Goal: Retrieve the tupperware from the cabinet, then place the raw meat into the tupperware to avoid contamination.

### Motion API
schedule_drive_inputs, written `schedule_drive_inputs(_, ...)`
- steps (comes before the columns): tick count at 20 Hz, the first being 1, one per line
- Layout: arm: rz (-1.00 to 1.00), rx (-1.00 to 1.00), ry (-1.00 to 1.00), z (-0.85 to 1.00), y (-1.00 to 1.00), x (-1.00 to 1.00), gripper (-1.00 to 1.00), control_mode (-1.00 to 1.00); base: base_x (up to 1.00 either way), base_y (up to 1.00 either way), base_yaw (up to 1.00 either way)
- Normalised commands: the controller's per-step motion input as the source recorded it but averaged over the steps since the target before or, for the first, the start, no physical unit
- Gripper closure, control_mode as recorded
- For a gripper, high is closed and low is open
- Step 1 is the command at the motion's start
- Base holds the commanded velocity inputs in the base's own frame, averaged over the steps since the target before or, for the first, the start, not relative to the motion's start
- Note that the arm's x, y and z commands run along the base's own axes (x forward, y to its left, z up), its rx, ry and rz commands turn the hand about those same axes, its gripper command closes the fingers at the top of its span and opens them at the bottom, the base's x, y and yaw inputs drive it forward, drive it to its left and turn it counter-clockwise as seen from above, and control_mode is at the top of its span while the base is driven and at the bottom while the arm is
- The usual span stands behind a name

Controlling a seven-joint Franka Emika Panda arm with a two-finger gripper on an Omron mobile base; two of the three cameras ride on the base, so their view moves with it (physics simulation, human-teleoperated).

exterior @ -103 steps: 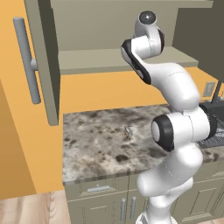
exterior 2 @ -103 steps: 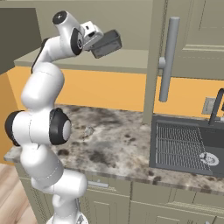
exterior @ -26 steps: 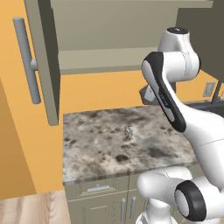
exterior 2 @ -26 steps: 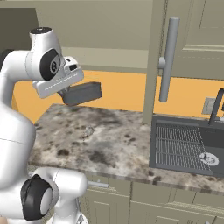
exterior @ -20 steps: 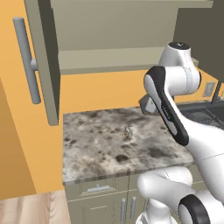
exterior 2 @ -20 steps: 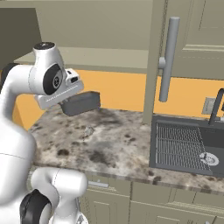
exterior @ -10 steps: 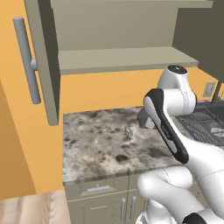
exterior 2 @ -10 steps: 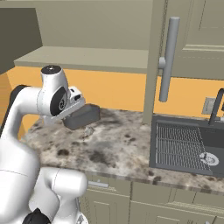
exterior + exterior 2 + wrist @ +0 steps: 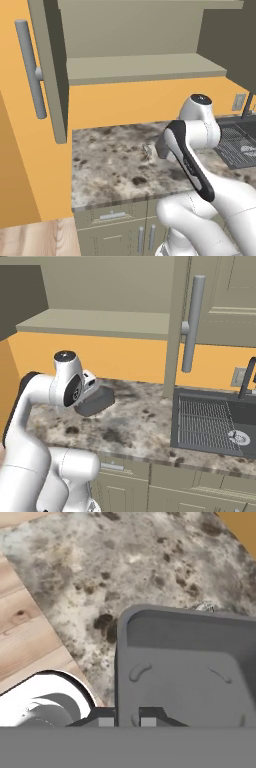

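The claw (image 9: pixel 127 718) was clamped on the near wall of the tupperware (image 9: pixel 95 401), holding it low over the table (image 9: pixel 145 428). The cabinet (image 9: pixel 140 70) stood open, its shelf bare. The step in hand looked like setting the tub down; next, release it and fetch the meat. The tupperware was empty.

The arm has swung down from the open cabinet (image 9: pixel 115 321), carrying the tupperware (image 9: pixel 95 401) in its closed gripper (image 9: pixel 127 718); the tub now hangs low, just above the counter (image 9: pixel 140 426), below the cabinet's shelf.
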Motion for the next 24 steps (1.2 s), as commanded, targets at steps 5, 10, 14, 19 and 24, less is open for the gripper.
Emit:
schedule_drive_inputs(5, 0.08, 0.00, 0.01, -0.30, -0.13, 0.03, 1.00, -1.00, 0.00, 0.00, 0.00)
schedule_drive_inputs(10, 0.09, 0.00, 0.00, -0.28, -0.12, 0.09, 1.00, -1.00, 0.00, 0.00, 0.00)
schedule_drive_inputs(14, 0.10, 0.00, 0.00, -0.29, -0.12, 0.16, 1.00, -1.00, 0.00, 0.00, 0.00)
schedule_drive_inputs(19, 0.10, 0.00, 0.00, -0.28, -0.12, 0.19, 1.00, -1.00, 0.00, 0.00, 0.00)
schedule_drive_inputs(24, 0.07, 0.00, 0.00, -0.29, -0.09, 0.29, 1.00, -1.00, 0.00, 0.00, 0.00)
